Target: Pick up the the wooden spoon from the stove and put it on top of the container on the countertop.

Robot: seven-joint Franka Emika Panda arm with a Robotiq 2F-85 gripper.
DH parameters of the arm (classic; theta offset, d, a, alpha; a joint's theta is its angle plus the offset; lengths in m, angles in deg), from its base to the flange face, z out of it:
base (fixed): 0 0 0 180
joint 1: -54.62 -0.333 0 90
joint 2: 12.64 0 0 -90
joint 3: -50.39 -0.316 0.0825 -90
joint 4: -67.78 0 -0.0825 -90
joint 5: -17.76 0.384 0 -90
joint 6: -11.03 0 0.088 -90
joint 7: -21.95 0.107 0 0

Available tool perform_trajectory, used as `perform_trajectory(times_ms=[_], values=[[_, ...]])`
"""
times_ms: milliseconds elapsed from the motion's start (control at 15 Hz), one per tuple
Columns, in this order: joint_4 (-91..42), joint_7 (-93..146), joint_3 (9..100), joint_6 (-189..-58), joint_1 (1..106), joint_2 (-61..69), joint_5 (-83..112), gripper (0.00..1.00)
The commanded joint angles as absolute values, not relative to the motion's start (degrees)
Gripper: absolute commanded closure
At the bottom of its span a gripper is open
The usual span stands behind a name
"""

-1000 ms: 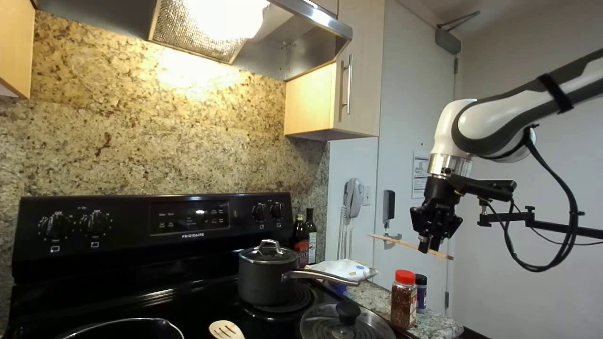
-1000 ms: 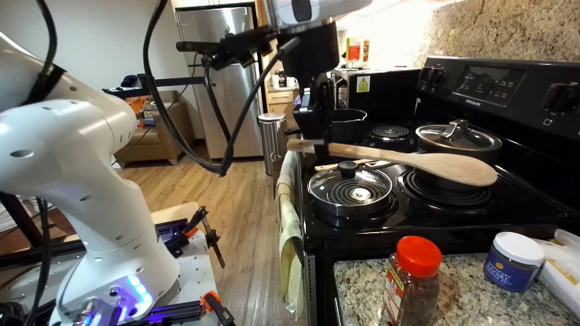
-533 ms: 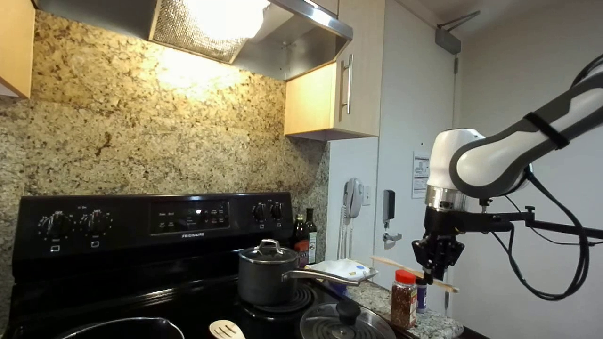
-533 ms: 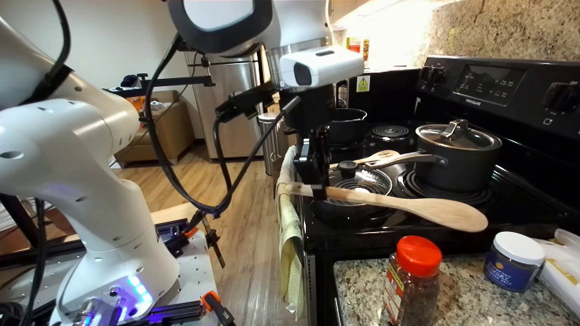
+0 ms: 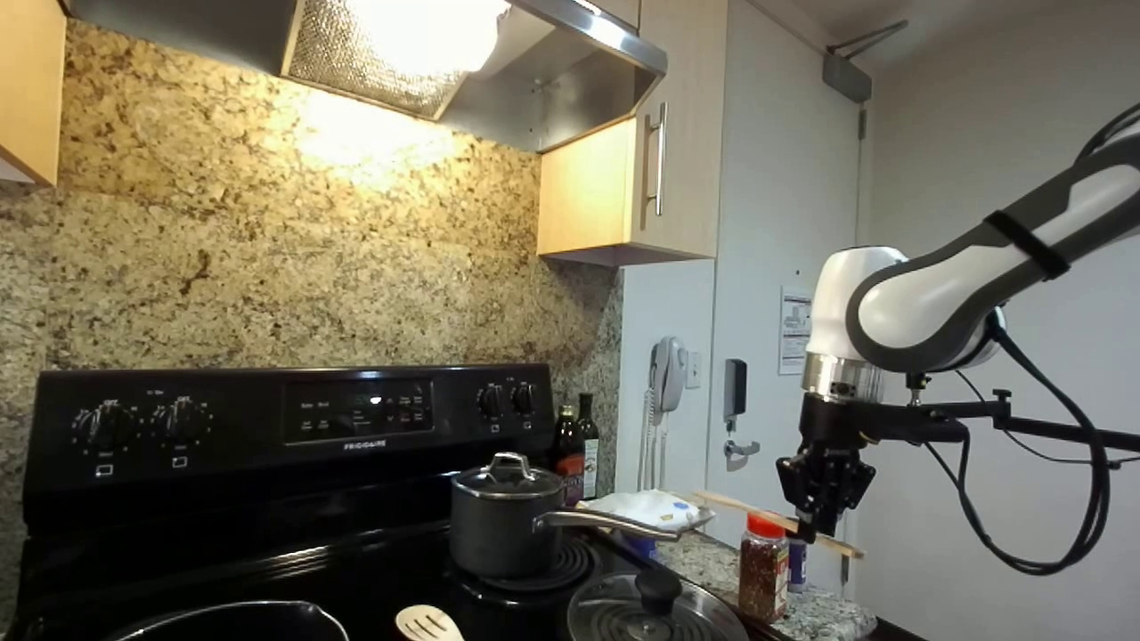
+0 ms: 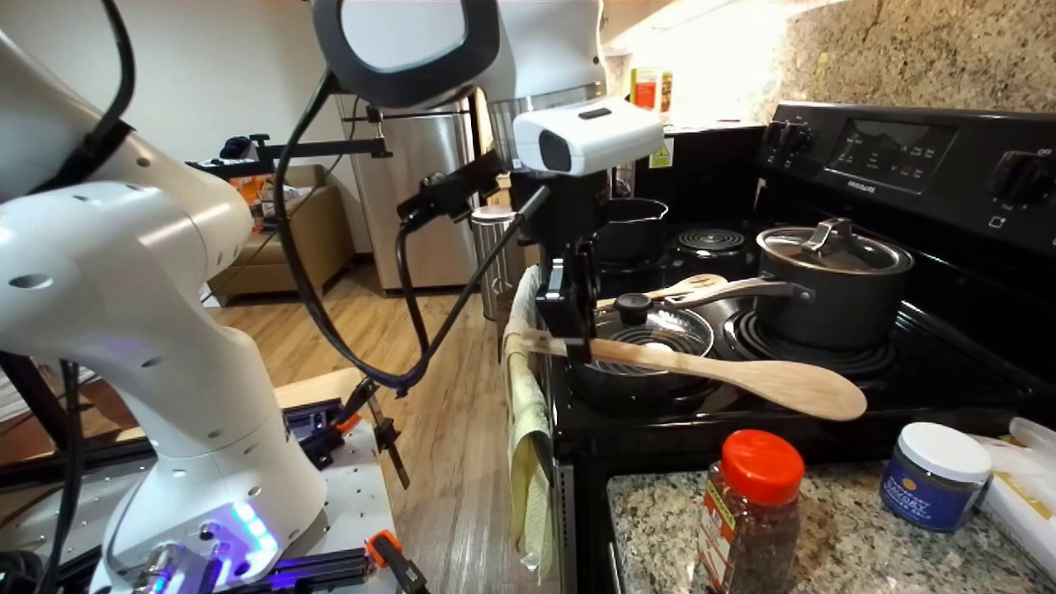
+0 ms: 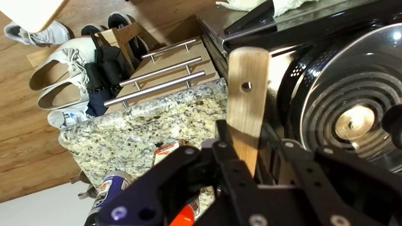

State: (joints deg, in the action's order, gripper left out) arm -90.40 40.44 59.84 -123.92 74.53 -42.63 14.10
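I have the pincer (image 7: pixel 247 131) clamped on the wooden spoon (image 6: pixel 718 369) near the handle's end. Spoon hangs aloft where the stove (image 6: pixel 957 375) meets the countertop (image 6: pixel 660 528), long axis roughly along that border, bowl toward the back panel (image 6: pixel 969 177). Red-capped jar (image 6: pixel 752 520), likely my container, stands to the spoon's counter side; white-lidded jar (image 6: pixel 936 483) nearer the panel, granite showing between them. My read: next move is sideways across the border. Whether the spoon clears the red cap in height, I can't tell.
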Motion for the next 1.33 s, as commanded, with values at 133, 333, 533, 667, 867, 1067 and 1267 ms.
perform_trajectory(times_ms=[133,333,533,667,867,1067,1267], values=[[-90.3,41.6,59.3,-124.2,78.2,-42.3,12.8,0.88],[-89.8,42.4,59.0,-124.9,79.9,-41.3,11.4,0.88],[-88.9,44.5,58.3,-126.8,81.9,-39.0,8.4,0.88],[-87.7,45.3,58.2,-127.3,82.4,-36.9,6.9,0.88],[-85.9,45.6,58.2,-128.5,81.9,-33.3,5.7,0.88],[-83.6,45.5,58.4,-128.2,81.1,-30.2,5.0,0.88],[-81.4,44.9,59.1,-127.5,80.1,-28.3,5.4,0.88]])
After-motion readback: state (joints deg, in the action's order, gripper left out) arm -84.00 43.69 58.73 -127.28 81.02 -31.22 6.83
